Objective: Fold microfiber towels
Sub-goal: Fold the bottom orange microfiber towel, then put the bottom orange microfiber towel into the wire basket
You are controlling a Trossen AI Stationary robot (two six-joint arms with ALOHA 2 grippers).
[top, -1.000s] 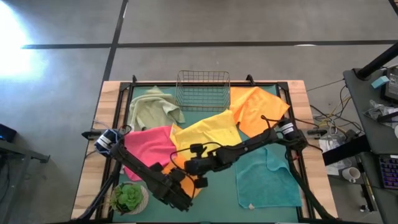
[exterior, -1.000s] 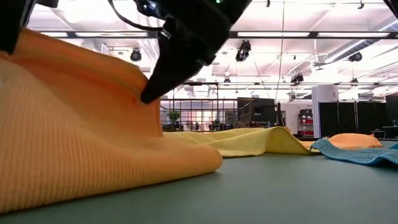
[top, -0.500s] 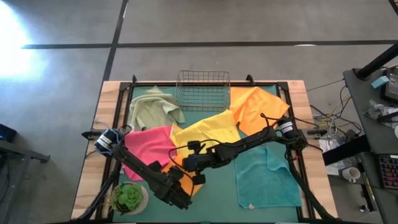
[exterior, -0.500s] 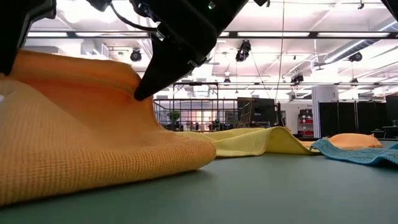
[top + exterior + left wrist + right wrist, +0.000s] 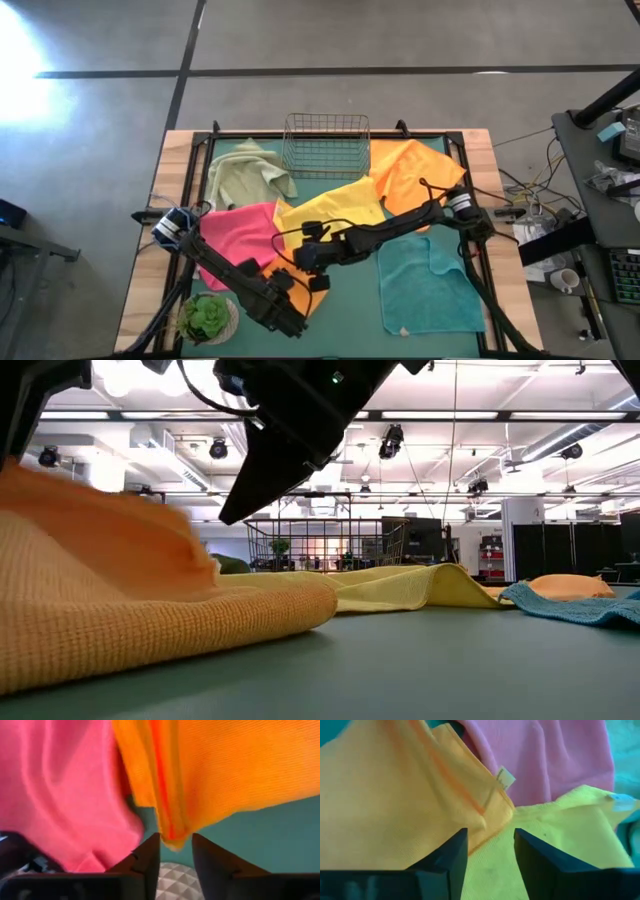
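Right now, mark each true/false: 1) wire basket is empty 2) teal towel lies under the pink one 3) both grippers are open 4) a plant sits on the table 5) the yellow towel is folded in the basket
1) True: the wire basket holds nothing.
2) False: the teal towel lies alone, apart from the pink towel.
3) True: left gripper and right gripper both stand open over the orange towel.
4) True: plant at the near left corner.
5) False: the yellow towel lies spread on the mat.

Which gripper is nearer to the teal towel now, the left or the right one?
The right gripper: it hovers beside the teal towel. The left gripper is farther, at the front orange towel.
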